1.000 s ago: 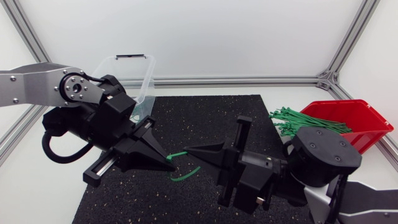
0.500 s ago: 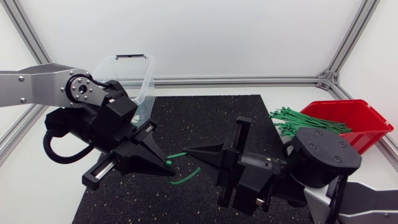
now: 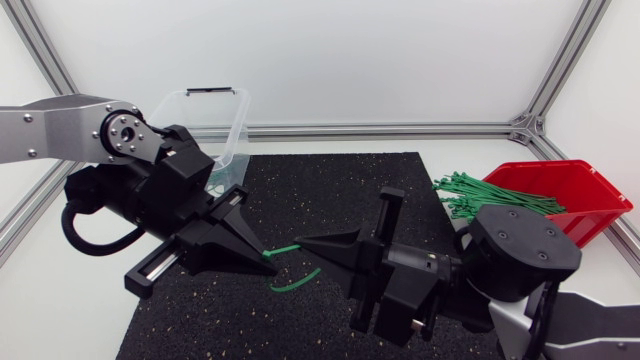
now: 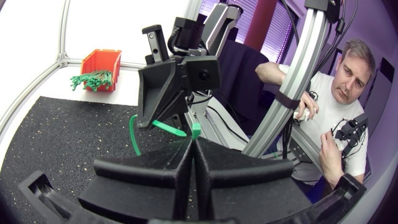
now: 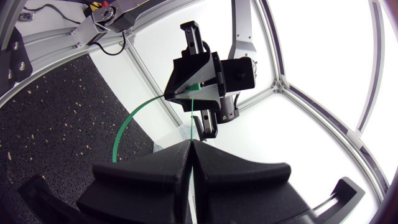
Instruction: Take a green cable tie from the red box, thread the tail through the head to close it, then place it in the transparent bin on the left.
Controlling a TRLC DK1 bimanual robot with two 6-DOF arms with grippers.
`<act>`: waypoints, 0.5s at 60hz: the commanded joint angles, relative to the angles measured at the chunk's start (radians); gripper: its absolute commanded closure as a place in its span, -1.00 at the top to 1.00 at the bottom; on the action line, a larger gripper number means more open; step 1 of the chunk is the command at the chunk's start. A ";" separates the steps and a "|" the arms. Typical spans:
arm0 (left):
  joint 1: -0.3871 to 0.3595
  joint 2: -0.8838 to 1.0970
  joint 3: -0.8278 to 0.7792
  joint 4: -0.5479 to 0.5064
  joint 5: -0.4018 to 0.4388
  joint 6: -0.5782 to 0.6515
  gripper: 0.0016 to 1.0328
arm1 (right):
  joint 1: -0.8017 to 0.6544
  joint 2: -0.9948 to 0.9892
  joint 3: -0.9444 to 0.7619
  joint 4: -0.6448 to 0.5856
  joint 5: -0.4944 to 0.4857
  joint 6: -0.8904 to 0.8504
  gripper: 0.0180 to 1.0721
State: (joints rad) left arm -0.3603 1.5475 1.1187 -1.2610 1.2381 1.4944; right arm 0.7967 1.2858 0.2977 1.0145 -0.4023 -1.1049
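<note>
A green cable tie point(image 3: 300, 279) hangs in a loop over the black mat between my two grippers, which meet tip to tip. My left gripper point(image 3: 266, 257) is shut on one end of it, a small blocky green piece point(image 5: 194, 86) that looks like the head. My right gripper point(image 3: 302, 242) is shut on the strip near its other end; in the left wrist view the strip point(image 4: 166, 128) points from it toward my left gripper point(image 4: 193, 139). In the right wrist view the thin tie point(image 5: 124, 127) arcs out from my right gripper point(image 5: 191, 142). The red box point(image 3: 570, 190) is at the right, the transparent bin point(image 3: 212, 120) at the back left.
A bundle of green cable ties point(image 3: 480, 196) spills over the red box's left rim onto the table; the box point(image 4: 104, 60) and bundle also show in the left wrist view. The black mat point(image 3: 330, 190) covers the middle of the table. The bin stands behind my left arm.
My left gripper has hardly moved with its end of the tie, and the hanging loop looks much the same. The right arm has stayed still.
</note>
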 commanded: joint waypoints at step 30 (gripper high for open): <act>-0.003 0.031 0.006 -0.054 0.015 0.073 -0.94 | -0.011 0.010 -0.008 0.010 0.005 -0.027 -0.88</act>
State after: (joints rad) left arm -0.3603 1.5524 1.1187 -1.2877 1.2381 1.5276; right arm 0.7891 1.2884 0.2977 1.0145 -0.4019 -1.1084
